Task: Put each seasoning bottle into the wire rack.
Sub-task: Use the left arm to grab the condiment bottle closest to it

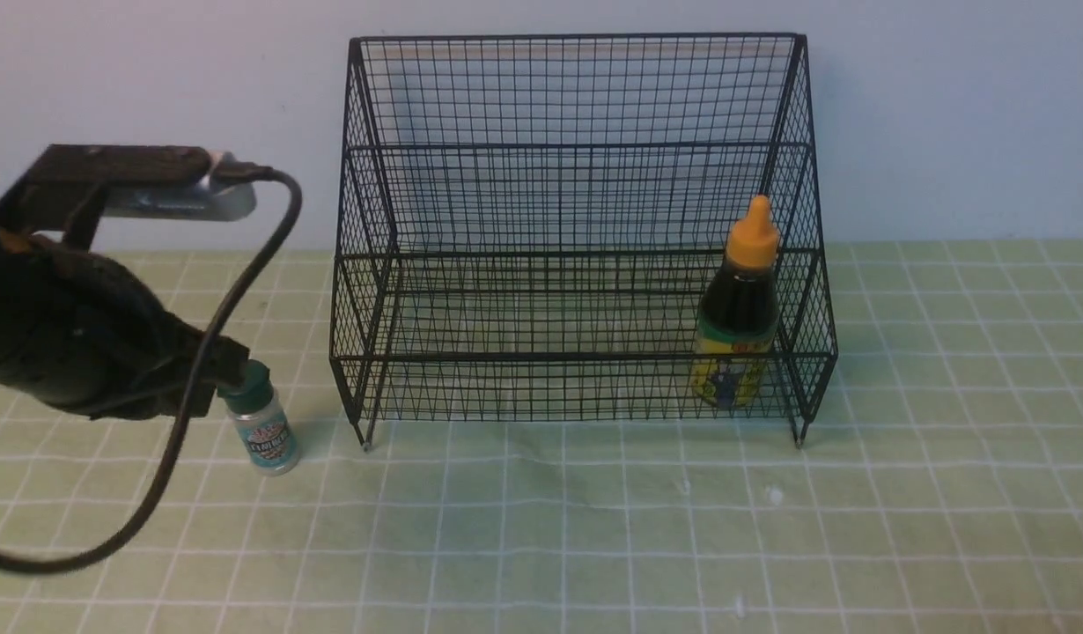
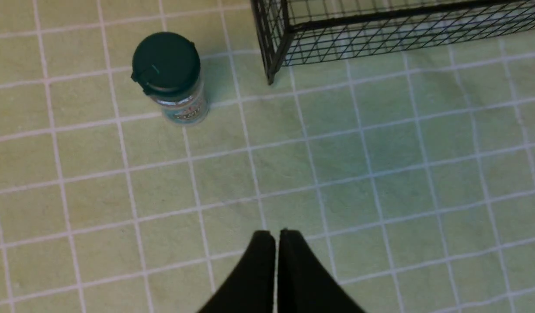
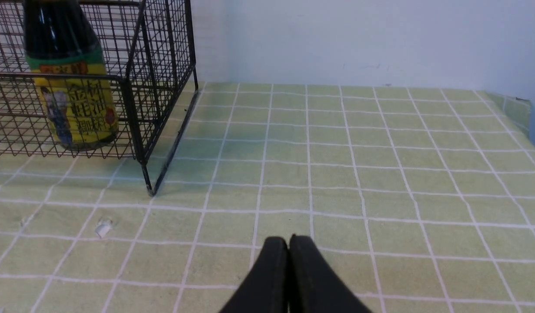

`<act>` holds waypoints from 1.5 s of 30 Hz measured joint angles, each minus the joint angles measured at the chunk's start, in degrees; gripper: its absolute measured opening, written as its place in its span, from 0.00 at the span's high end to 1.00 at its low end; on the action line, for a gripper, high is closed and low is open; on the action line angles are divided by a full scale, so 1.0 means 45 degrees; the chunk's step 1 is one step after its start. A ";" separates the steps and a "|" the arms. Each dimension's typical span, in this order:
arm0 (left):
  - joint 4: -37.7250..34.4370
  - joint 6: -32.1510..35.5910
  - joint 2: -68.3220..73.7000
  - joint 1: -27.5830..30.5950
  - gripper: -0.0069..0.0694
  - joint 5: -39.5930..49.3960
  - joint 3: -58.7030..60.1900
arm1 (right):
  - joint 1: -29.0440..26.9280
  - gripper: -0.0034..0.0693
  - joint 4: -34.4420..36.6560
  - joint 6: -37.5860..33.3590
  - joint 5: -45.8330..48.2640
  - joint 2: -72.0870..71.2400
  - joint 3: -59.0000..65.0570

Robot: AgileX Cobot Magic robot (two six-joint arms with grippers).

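The small clear shaker with a dark green cap and teal label point(image 1: 261, 423) stands upright on the pale green grid-lined cloth point(image 1: 594, 528), outside the large black wire-mesh rack point(image 1: 577, 220) and near its front left foot. In the left wrist view the shaker point(image 2: 174, 80) sits well apart from the left gripper point(image 2: 276, 237), whose two black fingers are pressed together with nothing between them. From the front, the dark bulk of the left arm point(image 1: 75, 343) overlaps the edge of the shaker's cap, and the fingertips cannot be picked out there. A black cable point(image 1: 216, 352) loops down across the arm. The taller dark-liquid squeeze bottle with an orange nozzle cap and yellow label point(image 1: 740, 308) stands upright on the rack's lower tier, at its right end beside the sloped side wall. The right gripper point(image 3: 288, 241) is clenched on nothing, over bare cloth and well away from the rack's corner. That view cuts off the squeeze bottle point(image 3: 69, 82) above its shoulder. Both wrist views show only a corner of the rack, and the print on the shaker's label is too small to read.
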 joint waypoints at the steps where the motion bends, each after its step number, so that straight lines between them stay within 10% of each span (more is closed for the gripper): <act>1: 0.0064 0.0000 0.0386 0.0000 0.92 0.0066 -0.0168 | 0.0000 0.97 0.0000 0.0000 0.0000 0.0000 0.0000; 12: 0.1712 0.0000 0.3063 0.0000 0.77 -0.0731 -0.1506 | 0.0000 0.97 0.0000 0.0000 0.0000 0.0000 0.0005; 24: 0.1924 0.0000 0.4846 0.0000 0.12 -0.2909 -0.1506 | 0.0000 0.97 0.0000 0.0000 0.0000 0.0000 0.0005; 31: 0.1924 0.0000 0.5661 0.0000 0.17 -0.2909 -0.1506 | 0.0000 0.97 0.0000 0.0000 0.0000 0.0000 0.0005; 37: 0.1938 0.0000 0.5799 0.0000 0.51 -0.2818 -0.1527 | 0.0000 0.97 0.0000 0.0000 0.0000 0.0000 0.0005; 45: 0.2102 0.0000 0.4686 0.0000 0.51 -0.0768 -0.1959 | 0.0000 0.97 0.0000 0.0000 0.0000 0.0000 0.0005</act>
